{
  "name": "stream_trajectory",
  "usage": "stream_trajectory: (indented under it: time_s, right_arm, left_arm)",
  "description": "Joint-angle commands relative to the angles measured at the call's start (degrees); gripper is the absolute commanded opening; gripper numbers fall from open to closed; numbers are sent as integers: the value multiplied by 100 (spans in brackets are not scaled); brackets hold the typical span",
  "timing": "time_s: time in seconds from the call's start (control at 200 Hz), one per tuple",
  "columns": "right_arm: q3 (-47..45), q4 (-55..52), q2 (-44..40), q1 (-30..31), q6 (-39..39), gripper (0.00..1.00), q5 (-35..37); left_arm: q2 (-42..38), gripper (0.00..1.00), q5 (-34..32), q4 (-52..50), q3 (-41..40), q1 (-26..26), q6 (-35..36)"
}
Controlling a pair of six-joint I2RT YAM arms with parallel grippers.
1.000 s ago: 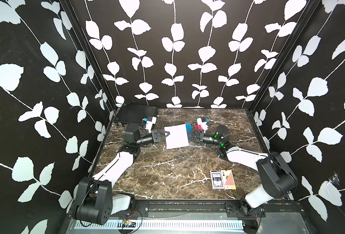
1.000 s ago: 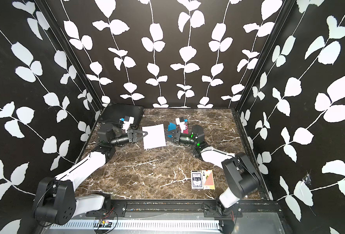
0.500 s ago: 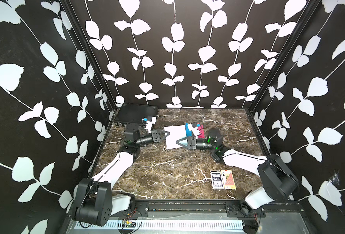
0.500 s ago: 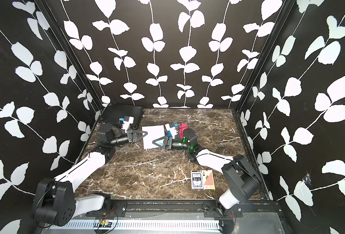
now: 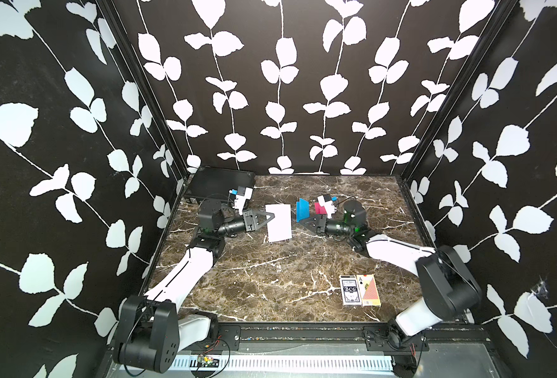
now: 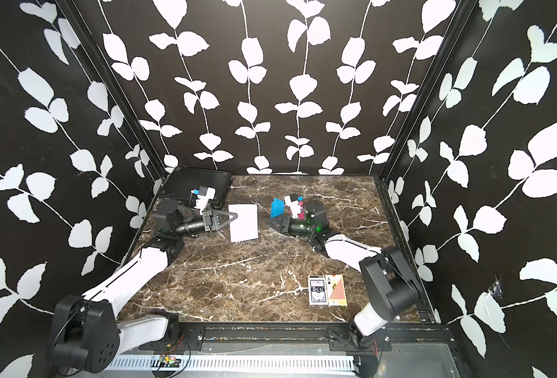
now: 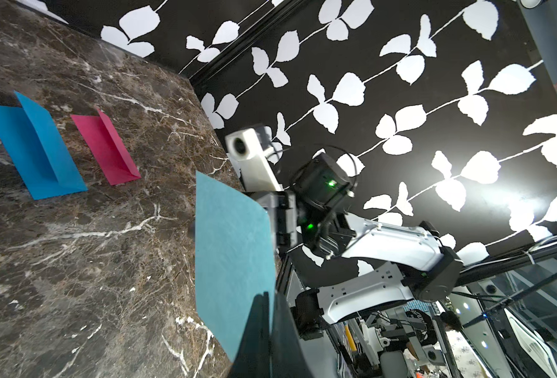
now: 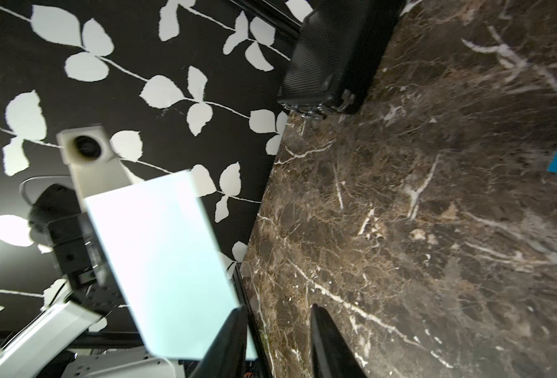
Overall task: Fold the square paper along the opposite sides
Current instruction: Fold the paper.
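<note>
The white paper [image 5: 278, 222] [image 6: 243, 222] shows as a narrow upright rectangle, held off the marble table [image 5: 270, 278]. My left gripper [image 5: 271, 216] [image 6: 234, 216] is shut on the paper's left edge. In the left wrist view the paper [image 7: 234, 255] looks teal in shade and is pinched in the gripper [image 7: 268, 296]. My right gripper [image 5: 300, 222] [image 6: 269, 223] sits just right of the paper, apart from it. In the right wrist view the right gripper [image 8: 276, 309] is open over bare marble, the paper [image 8: 159, 261] beside one finger.
A folded blue paper [image 5: 302, 211] and a folded pink paper [image 5: 319, 207] stand behind the right gripper. Two card boxes [image 5: 360, 289] lie at the front right. A black case [image 5: 219, 185] fills the back left corner.
The right gripper swept left over the paper, then drew back right. The paper went from a wide square to a narrow rectangle. The left arm stayed put.
</note>
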Motion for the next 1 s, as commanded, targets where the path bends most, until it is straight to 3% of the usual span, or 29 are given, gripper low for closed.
stream_trajectory:
  time_s: [0.0,0.09,0.24,0.365,0.59,0.86,0.995]
  right_arm:
    - [550,51,413,225,-110,35,-147]
    - [754,316,667,416,29,37,-307]
    - [612,1978,903,462,1070,39,-622]
    - [412,2762,725,462,1638,39,-728]
    - [41,2018,-95,389,1183,38,-613]
    - [-255,2033,-643,363,1274,39,-517]
    - [-379,2070,-835,358,1285,44,-540]
  left_arm:
    - [-218,0,190,386,166,-25,-114]
    - [-233,0,187,601,144,-21,-232]
    - [-205,0,199,595,156,-25,-196]
    - [-168,0,240,627,139,-24,-203]
    - [-166,0,201,344,139,-25,33]
    - [-129,0,135,99,168,-19,211]
    - [-106,0,119,64,166,-25,241]
